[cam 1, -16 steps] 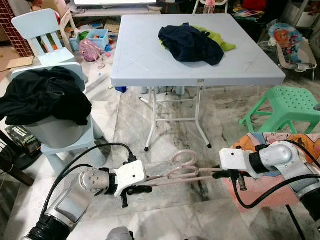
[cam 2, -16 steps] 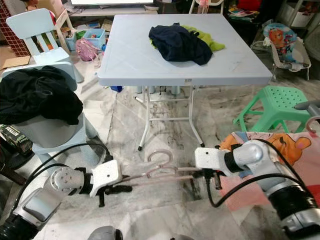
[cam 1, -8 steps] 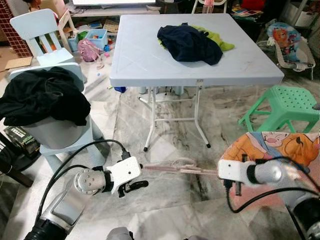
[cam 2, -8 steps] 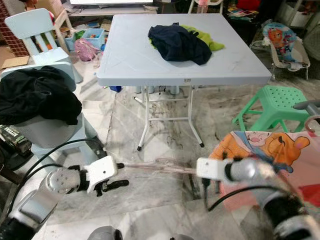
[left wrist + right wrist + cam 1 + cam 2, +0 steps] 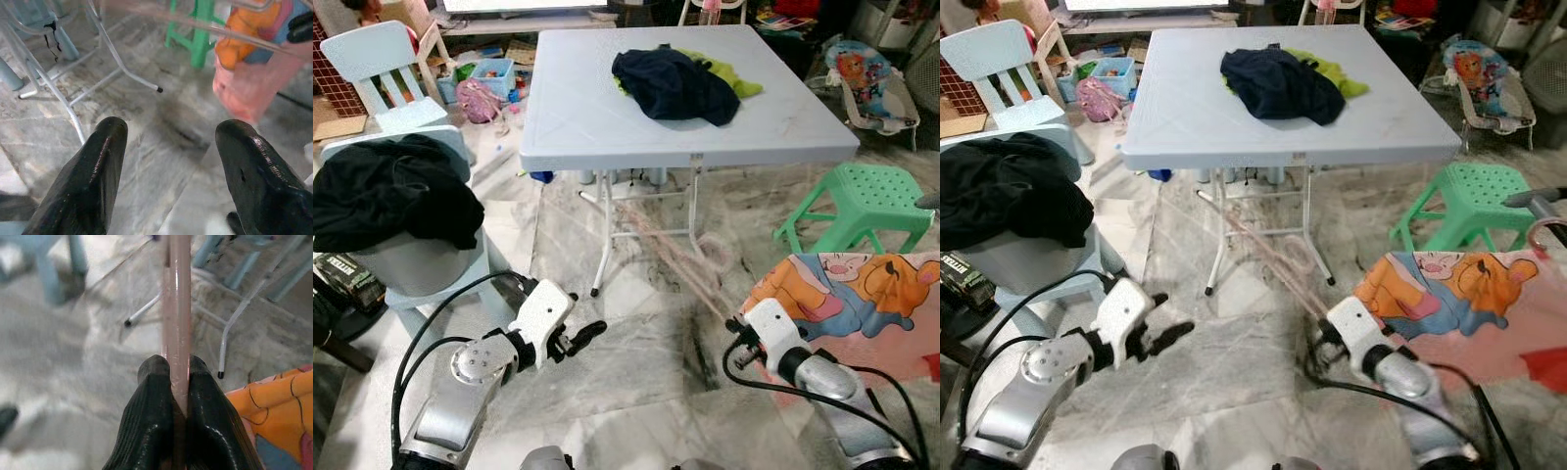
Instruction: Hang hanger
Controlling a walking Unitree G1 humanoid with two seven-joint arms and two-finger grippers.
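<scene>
The right gripper point(image 5: 178, 377) pinched the pink hanger point(image 5: 177, 308), which blurred away toward 11 o'clock, below the table point(image 5: 607, 127). The left gripper point(image 5: 168, 161) hung over the floor point(image 5: 636, 362) at 8 o'clock, fingers point(image 5: 93, 181) spread wide and holding nothing.

Glossy pink plastic hanger point(image 5: 177, 323) clamped between the ribbed, matt black rubber fingers point(image 5: 154, 421) of the right gripper point(image 5: 173, 377); the left gripper point(image 5: 168, 161) has 2 smooth, faintly shiny black fingers spread apart. Polished grey-veined marble floor point(image 5: 636, 362) at 6 o'clock, below a matt pale plastic table point(image 5: 597, 117) on thin white metal legs carrying soft dark cloth point(image 5: 675, 86). Perforated green plastic stool point(image 5: 867, 196) at 3 o'clock above a printed cloth point(image 5: 857, 294), and crumpled matt black cloth point(image 5: 396, 201) at 9 o'clock.
</scene>
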